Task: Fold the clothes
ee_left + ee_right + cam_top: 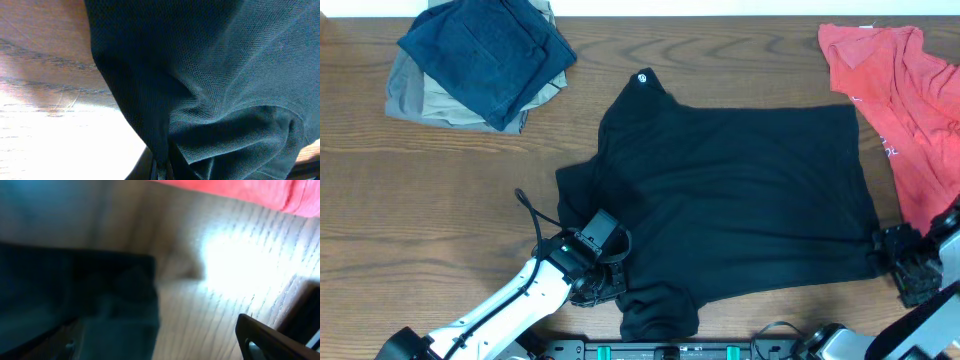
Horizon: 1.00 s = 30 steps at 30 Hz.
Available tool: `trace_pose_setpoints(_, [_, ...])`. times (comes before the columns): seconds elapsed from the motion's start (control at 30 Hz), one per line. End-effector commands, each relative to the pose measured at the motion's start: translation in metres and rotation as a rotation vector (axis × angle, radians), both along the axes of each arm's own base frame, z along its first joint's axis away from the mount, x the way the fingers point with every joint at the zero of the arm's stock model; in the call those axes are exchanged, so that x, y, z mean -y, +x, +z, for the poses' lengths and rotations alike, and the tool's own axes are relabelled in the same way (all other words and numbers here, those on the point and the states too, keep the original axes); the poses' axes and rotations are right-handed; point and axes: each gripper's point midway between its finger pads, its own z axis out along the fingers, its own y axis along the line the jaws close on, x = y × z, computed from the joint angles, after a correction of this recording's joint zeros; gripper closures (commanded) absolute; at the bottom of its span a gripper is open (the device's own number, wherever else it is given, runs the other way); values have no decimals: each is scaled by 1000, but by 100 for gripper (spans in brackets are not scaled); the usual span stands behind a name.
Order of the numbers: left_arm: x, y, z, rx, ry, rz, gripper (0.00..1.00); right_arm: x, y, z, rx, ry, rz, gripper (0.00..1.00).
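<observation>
Overhead, left to right: navy and khaki pile point(475, 60) lying far-left on counter point(380, 200); left fingers point(605, 282) clamping near edge of black garment point(740, 190), which is lying spread mid-counter; right fingers point(270, 342) standing apart beside its right corner; red shirt point(910, 100) lying far-right.

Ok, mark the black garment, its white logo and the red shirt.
black garment point(740, 200), overhead view, middle of its flat body.
white logo point(643, 77), overhead view, the round mark itself.
red shirt point(905, 90), overhead view, its upper fabric.

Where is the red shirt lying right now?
In the overhead view, the red shirt lies at the upper right, just right of the black garment.
</observation>
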Motion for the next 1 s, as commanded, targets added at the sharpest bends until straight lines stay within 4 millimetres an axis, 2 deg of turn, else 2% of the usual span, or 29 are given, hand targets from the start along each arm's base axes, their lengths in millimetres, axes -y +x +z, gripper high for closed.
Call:
trace_pose_setpoints(0.0, [-4,3,-1,17,21,-4,94,3,-7,-10,-6,30,-36,6])
trace_pose_setpoints(0.5, [-4,3,-2,21,27,-3,94,2,7,-32,39,73,3,16])
trace_pose_setpoints(0.57, [-4,3,-2,21,27,-4,94,0,6,-37,39,73,3,25])
trace_pose_setpoints(0.7, [-4,3,-2,21,27,-4,94,-3,2,-43,34,77,2,50])
trace_pose_setpoints(0.8, [-5,3,-2,18,29,-4,94,-3,2,-42,35,76,2,75])
trace_pose_setpoints(0.93, [-6,1,-2,10,34,-4,94,-4,1,-37,22,87,1,95])
trace_pose_setpoints(0.97, [-7,0,-1,7,34,-5,94,-4,1,-35,15,93,1,96])
